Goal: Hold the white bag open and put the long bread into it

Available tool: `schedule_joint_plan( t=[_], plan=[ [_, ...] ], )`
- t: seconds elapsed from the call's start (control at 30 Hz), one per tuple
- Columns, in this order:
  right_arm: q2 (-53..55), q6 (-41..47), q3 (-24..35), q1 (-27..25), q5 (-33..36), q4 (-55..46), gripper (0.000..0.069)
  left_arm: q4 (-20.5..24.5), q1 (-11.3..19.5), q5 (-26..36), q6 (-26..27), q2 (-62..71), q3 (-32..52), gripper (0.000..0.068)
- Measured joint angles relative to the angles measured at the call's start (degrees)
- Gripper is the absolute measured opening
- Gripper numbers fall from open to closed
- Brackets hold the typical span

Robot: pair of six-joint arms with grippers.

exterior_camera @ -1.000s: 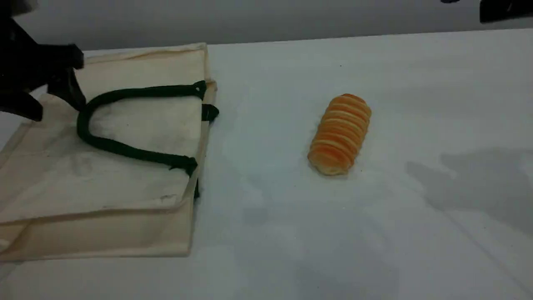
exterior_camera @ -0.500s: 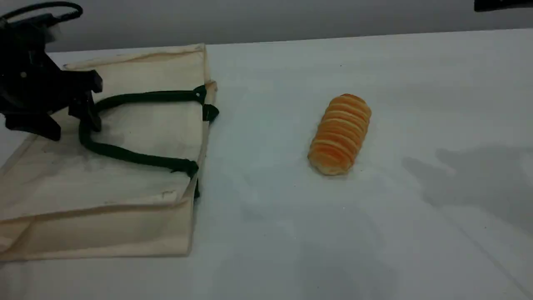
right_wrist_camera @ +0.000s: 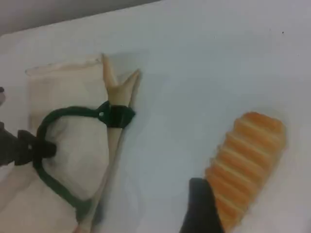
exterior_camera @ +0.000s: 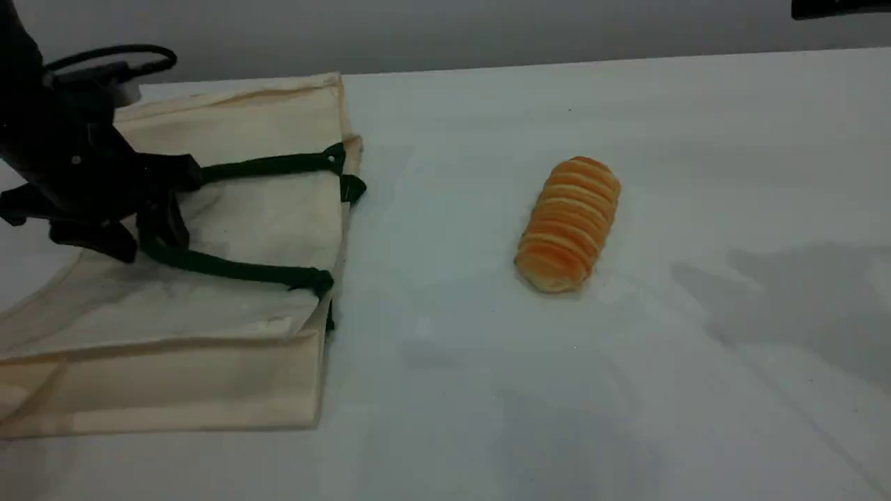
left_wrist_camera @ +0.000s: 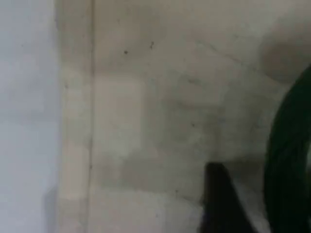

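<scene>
We think this is a robot test room, not a home or a kitchen. We see a plain white table (exterior_camera: 626, 390) that fills most of the scene view, and a bare grey wall (exterior_camera: 445, 31) along the top of the frame. A black robot arm (exterior_camera: 62, 160) with a cable reaches in at the upper left. Only a cloth bag (exterior_camera: 264, 209) and a bread roll (exterior_camera: 569, 223) lie on the table, like things set out for a test.

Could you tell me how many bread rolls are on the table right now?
1. The long bread lies alone on the bare table, to the right of the white bag. Whether the flat bag hides another cannot be seen.
</scene>
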Motion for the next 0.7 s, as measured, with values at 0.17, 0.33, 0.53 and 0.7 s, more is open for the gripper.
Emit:
schedule_joint_plan(
  t=[0.17,0.33,0.53,0.7],
  plan=[
    [0.00,-0.06,0.00,0.00,0.00,0.00,0.0456,-0.29,-0.04,0.00,-0.20,0.06,0.00,0.0081],
    [0.00,-0.19,0.00,1.01,0.66,0.18,0.0456,-0.02,-0.04,3.02,0.79,-1.95,-1.26,0.0078],
    [0.90,-1.62,0.00,6.51,-4.56,1.99,0.0456,-1.16,-1.09,13.79,6.14,-8.73,-8.15,0.0078],
    [5.91,-4.39,0.00,9.32,-7.53,6.22,0.0456,-7.76,-2.61,24.66,12.61,-16.06,-14.88,0.0078]
  ],
)
